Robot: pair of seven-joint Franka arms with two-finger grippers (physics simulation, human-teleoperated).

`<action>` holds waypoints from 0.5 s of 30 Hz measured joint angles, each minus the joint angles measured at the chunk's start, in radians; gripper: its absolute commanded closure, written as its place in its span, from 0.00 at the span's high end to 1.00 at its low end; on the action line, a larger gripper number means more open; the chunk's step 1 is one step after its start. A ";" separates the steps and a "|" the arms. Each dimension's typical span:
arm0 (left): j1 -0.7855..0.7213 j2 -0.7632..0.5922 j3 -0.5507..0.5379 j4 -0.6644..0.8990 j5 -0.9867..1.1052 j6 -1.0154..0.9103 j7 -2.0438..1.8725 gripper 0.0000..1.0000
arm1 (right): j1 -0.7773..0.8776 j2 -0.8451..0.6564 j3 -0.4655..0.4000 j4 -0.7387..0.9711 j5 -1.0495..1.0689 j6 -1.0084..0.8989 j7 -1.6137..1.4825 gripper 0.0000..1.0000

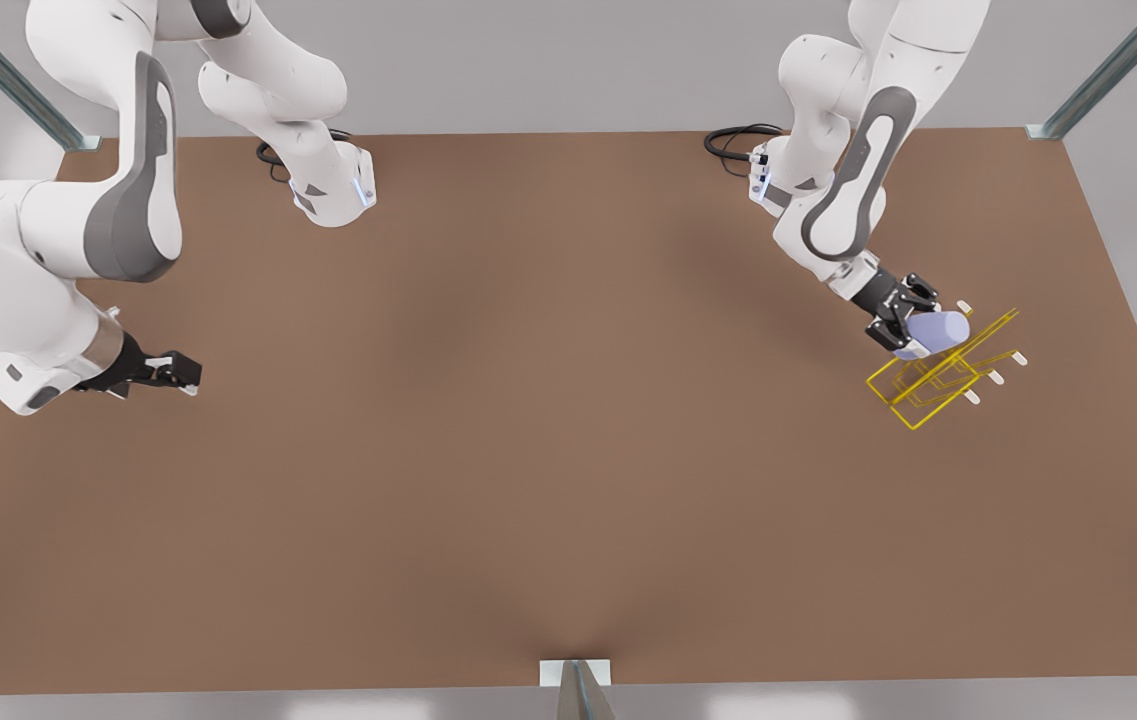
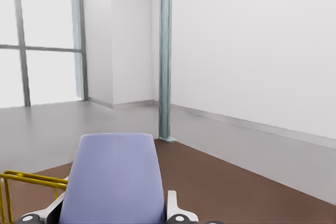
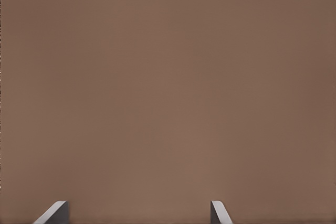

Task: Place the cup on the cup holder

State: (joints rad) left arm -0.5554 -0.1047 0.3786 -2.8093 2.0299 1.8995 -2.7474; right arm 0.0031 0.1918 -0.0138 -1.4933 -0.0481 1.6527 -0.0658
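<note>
Placement step in hand: left gripper [image 1: 913, 335] clamped on the cup [image 1: 940, 328], held tilted over the cup holder [image 1: 933, 385] near the table's [image 1: 528, 450] right edge; next, seat mouth onto a prong (right gripper [image 1: 183, 375] waiting, fingers apart, left edge).

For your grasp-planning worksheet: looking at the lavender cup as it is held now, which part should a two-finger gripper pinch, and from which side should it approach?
Pinch the cup across its smooth tapered side wall, coming in from behind its mouth end, as the left gripper does beside the cup holder. It has no handle, and both fingers flank the wall. The right gripper waits open.
</note>
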 measured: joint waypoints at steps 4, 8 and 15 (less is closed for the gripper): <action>-0.003 0.018 0.001 -0.001 0.014 -0.004 -0.015 0.76 | 0.004 0.008 0.002 0.003 0.000 0.001 0.000 1.00; -0.002 0.043 0.002 0.004 0.021 -0.007 -0.030 0.76 | 0.003 0.010 0.002 0.003 0.000 0.003 0.000 1.00; -0.013 0.067 0.003 0.006 0.028 -0.008 -0.058 0.76 | 0.001 0.010 0.002 0.003 0.000 0.005 -0.001 1.00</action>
State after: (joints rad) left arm -0.5680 -0.0380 0.3819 -2.8028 2.0575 1.8915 -2.8053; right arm 0.0040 0.2020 -0.0121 -1.4904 -0.0485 1.6575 -0.0665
